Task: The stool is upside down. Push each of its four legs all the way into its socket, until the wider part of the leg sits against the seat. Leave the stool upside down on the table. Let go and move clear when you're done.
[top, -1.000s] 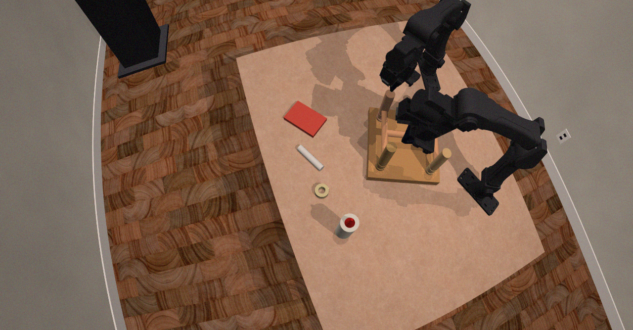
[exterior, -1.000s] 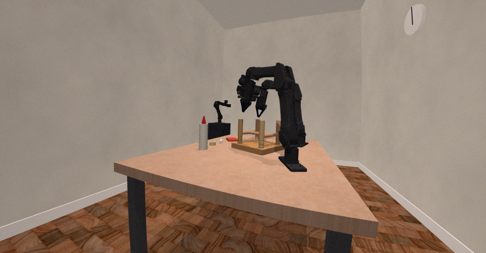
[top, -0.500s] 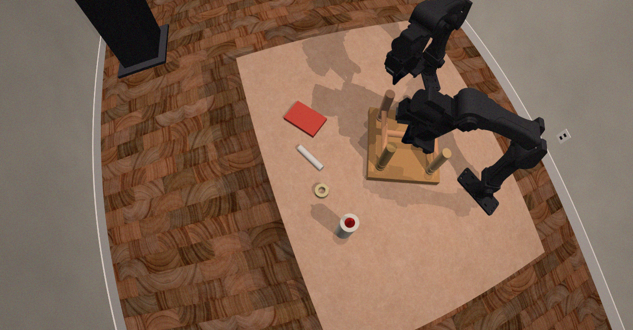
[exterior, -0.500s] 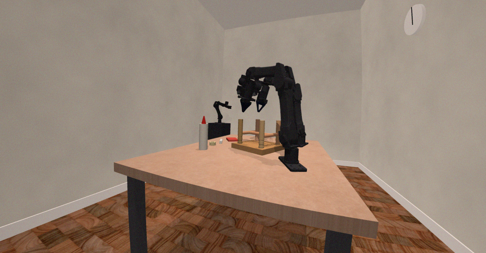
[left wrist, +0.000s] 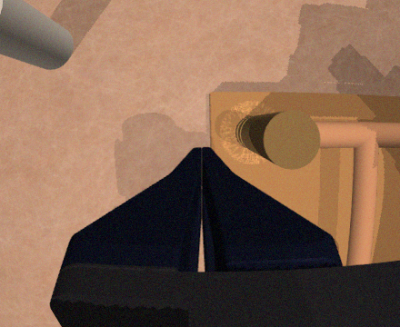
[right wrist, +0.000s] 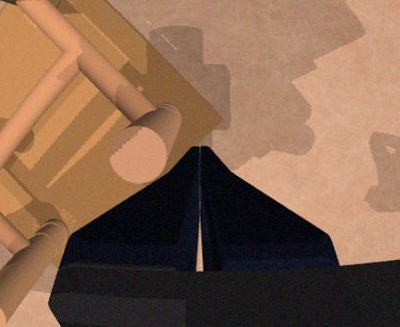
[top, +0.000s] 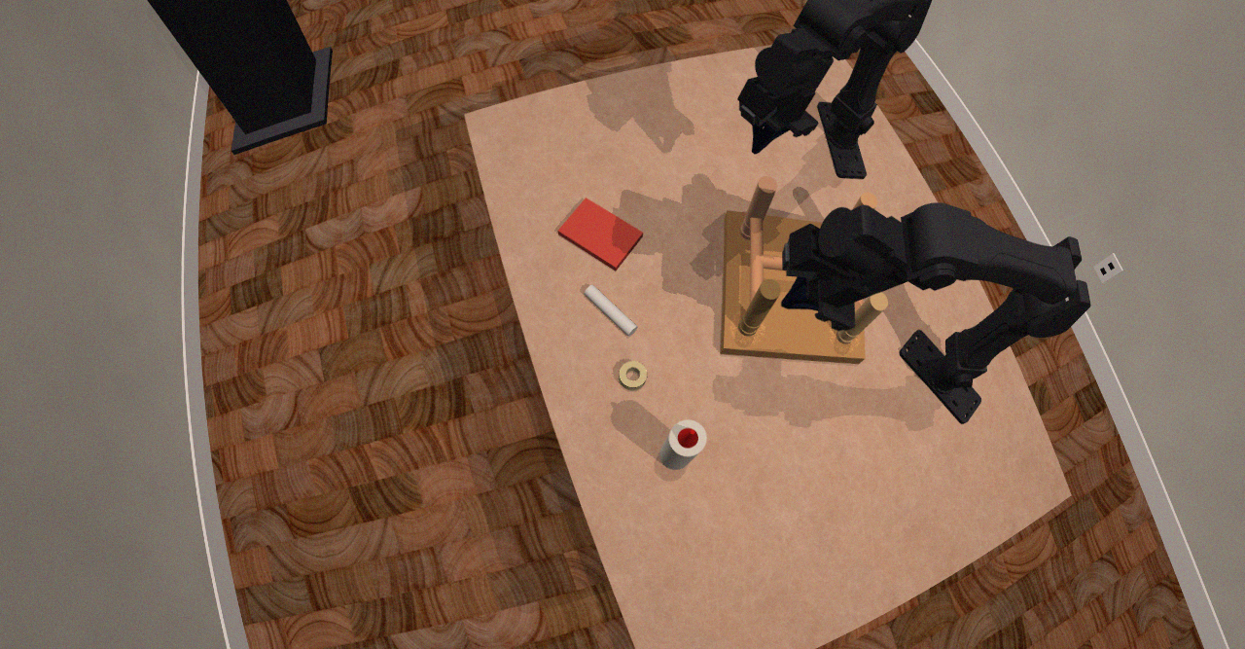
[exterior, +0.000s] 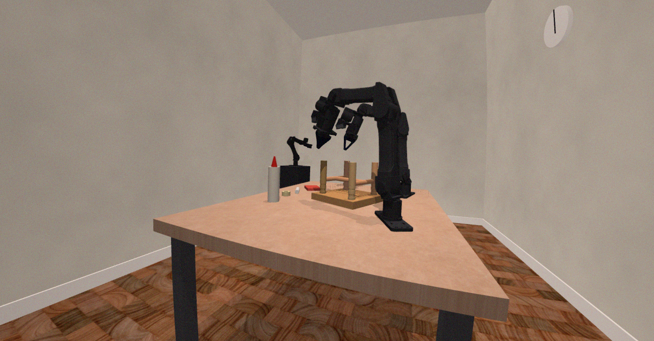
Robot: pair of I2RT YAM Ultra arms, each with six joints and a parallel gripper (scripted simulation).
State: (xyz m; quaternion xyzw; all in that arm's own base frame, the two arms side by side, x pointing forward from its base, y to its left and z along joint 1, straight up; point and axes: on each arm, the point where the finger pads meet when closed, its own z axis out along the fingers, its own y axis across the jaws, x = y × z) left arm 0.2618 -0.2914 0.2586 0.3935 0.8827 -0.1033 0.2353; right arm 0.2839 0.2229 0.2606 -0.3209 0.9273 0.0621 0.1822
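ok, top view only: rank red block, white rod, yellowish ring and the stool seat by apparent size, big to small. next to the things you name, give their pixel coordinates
1. stool seat (top: 800,344) (exterior: 338,199) (left wrist: 264,182) (right wrist: 86,200), partly hidden by an arm
2. red block (top: 598,233) (exterior: 312,187)
3. white rod (top: 610,308) (exterior: 297,190) and yellowish ring (top: 622,374) (exterior: 286,193): too alike in area to rank; the rod is longer

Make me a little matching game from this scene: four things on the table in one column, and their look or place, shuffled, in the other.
Things
1. Flat block
2. Small ring
3. Upright bottle
4. Stool seat

Descriptions
A. Grey-white with a red tip
B. Underneath four legs
C. Red
D. Pale yellow, between the bottle and a white stick

Pairs: 1-C, 2-D, 3-A, 4-B
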